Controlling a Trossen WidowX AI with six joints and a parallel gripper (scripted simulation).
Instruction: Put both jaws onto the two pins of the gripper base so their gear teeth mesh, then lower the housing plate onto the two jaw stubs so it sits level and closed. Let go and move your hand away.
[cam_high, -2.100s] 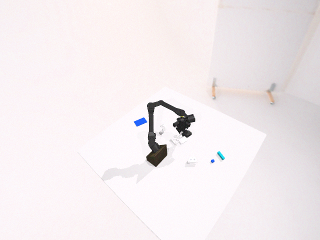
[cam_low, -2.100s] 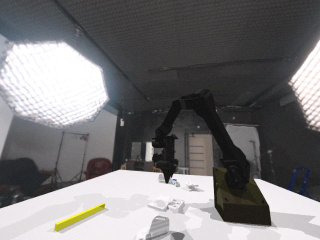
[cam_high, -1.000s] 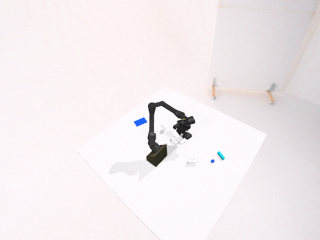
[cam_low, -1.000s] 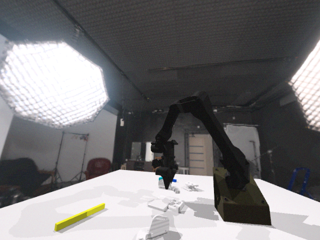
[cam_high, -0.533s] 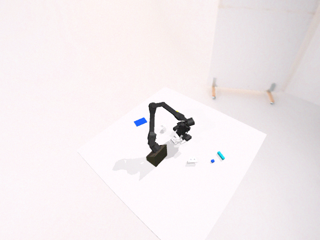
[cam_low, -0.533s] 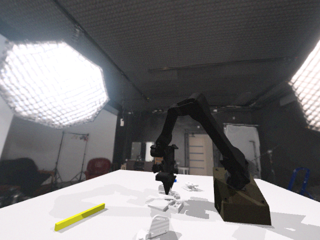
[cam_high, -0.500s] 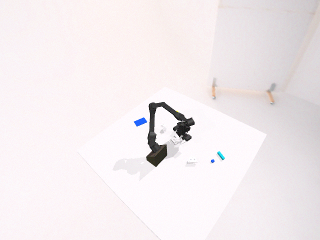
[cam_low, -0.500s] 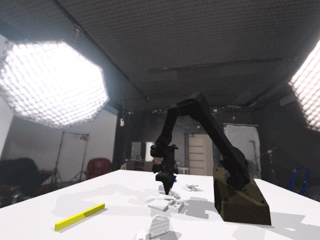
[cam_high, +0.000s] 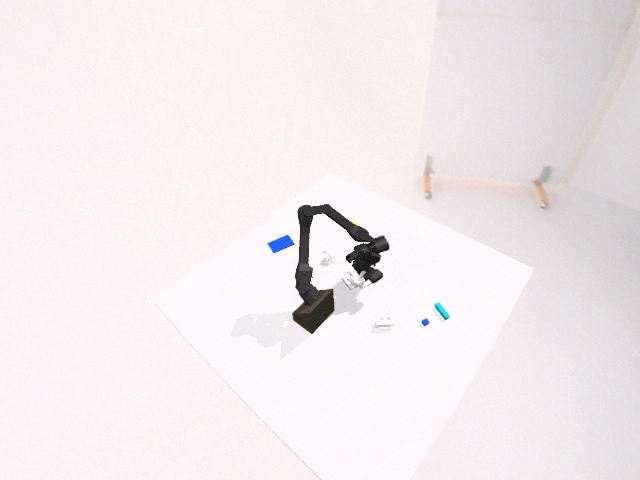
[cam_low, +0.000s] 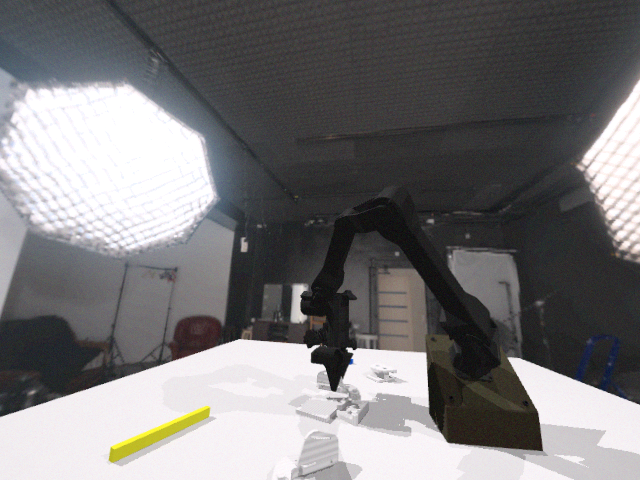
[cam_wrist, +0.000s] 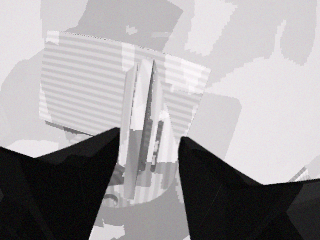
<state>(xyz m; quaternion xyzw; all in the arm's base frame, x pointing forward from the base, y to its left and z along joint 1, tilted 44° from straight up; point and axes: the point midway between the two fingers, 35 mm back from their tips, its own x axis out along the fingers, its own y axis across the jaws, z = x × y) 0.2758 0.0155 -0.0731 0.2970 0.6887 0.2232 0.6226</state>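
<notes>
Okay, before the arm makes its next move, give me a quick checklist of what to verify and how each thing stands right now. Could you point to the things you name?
1. Pincer (cam_high: 368, 273) (cam_low: 334, 388) (cam_wrist: 151, 139) has a grip on a white part (cam_wrist: 131, 145): ok.
2. Held part is over the flat ribbed white piece (cam_low: 317, 409) (cam_wrist: 82, 75), seen from the wrist: ok.
3. Held part is seated on a pin, teeth meshed: cannot tell, the pins are not clearly visible.
4. Other upright white part (cam_high: 326, 257) (cam_low: 318, 453) is on the base: not ok, it stands apart on the table.
5. Yellow bar (cam_high: 354, 223) (cam_low: 160, 434) is away from the pincer: ok.
</notes>
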